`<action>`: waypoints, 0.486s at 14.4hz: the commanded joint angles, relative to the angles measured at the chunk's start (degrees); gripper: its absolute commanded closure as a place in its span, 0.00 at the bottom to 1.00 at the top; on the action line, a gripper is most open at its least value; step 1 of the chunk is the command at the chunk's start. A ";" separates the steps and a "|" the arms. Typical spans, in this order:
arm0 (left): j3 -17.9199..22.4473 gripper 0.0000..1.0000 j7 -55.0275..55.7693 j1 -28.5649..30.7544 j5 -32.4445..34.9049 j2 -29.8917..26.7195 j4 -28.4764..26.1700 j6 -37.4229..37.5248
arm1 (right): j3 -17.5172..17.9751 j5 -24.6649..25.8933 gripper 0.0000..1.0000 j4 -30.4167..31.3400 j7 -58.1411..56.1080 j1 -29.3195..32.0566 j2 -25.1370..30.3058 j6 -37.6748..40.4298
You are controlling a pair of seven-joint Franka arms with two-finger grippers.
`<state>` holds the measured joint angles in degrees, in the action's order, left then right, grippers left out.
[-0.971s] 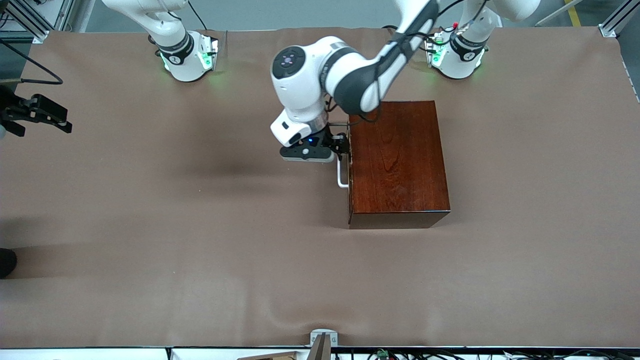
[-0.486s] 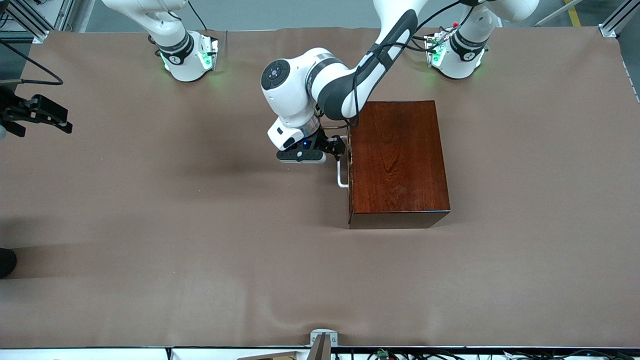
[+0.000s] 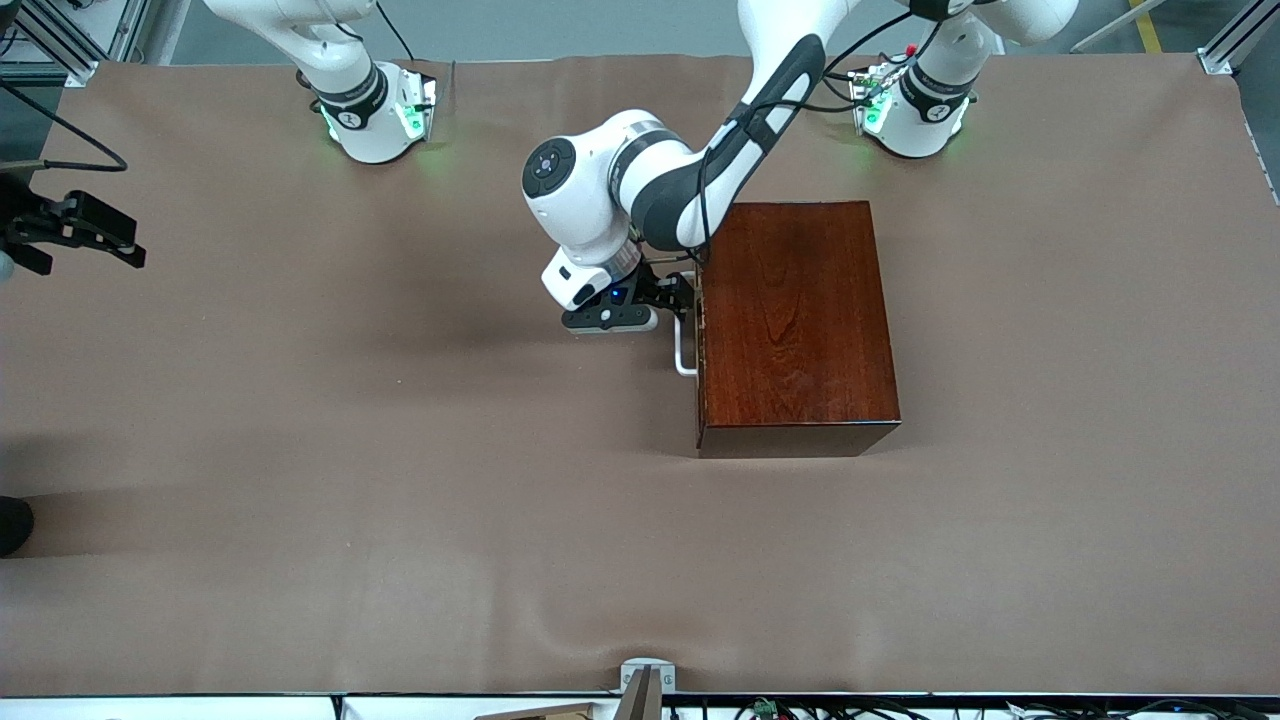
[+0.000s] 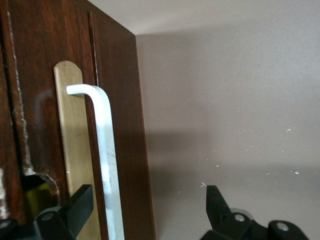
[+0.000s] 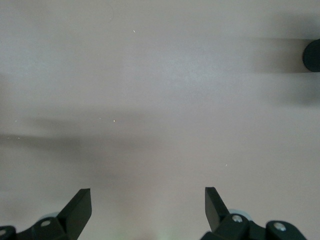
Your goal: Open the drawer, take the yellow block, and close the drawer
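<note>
The dark reddish-brown box (image 3: 795, 320) stands on the table with its drawer shut. The drawer's white bar handle (image 3: 684, 350) sticks out toward the right arm's end. My left gripper (image 3: 683, 297) is open at the end of the handle farther from the front camera. In the left wrist view the handle (image 4: 106, 150) runs between the fingers (image 4: 75, 207) of my left gripper (image 4: 150, 210), and nothing is gripped. Something yellow, likely the block, shows through a dark gap in the box's front. My right gripper (image 3: 100, 235) waits open and empty over the table's right-arm end; it also shows in the right wrist view (image 5: 147, 210).
A brown cloth (image 3: 400, 480) covers the table. A dark round object (image 3: 12, 525) sits at the table's edge at the right arm's end, and shows in the right wrist view (image 5: 312, 55). A small metal bracket (image 3: 647, 678) sits at the table edge nearest the front camera.
The left arm's elbow and wrist have swung toward the right arm's end. Its gripper stays at the handle. The drawer stays shut. The right arm has not moved.
</note>
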<state>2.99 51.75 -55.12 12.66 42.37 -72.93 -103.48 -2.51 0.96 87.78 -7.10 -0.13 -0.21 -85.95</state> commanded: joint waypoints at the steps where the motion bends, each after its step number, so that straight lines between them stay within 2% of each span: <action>1: 0.70 0.00 2.65 -0.87 1.57 1.39 1.30 1.00 | 0.14 0.36 0.00 -0.94 -0.02 0.22 -0.94 0.16; 7: 0.70 0.00 5.20 -0.87 1.40 2.80 1.73 -0.93 | 0.14 0.45 0.00 -1.03 -0.02 0.22 -1.20 0.16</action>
<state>3.00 54.91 -55.17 12.66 43.77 -72.92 -103.74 -2.51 0.96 87.78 -7.10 -0.13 -0.81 -85.96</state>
